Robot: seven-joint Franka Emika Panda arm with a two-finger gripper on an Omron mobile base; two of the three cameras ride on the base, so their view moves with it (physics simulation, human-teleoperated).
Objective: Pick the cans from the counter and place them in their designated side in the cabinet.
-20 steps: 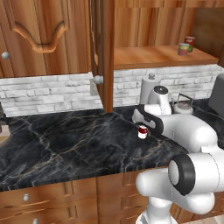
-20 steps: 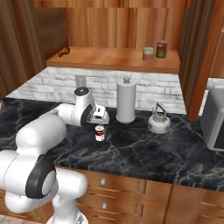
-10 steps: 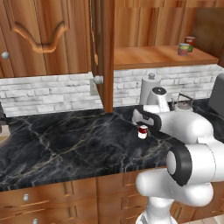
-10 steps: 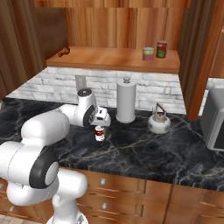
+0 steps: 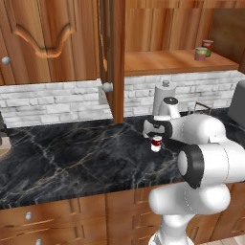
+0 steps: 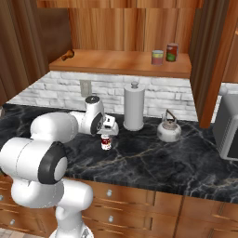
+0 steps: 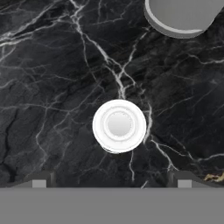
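We can read no text, brand, number or sign anywhere in these views. The red-and-white can [image 6: 106,142] on the counter [image 6: 153,162] carries a label, but its markings are too small and blurred for us to make out, and from above we see just its plain white top [image 7: 119,125]. The two cans on the cabinet shelf [image 6: 121,62], the grey-green-topped can [image 6: 157,57] and the red can with green on its lower part to its right, show bands of colour and no legible lettering.
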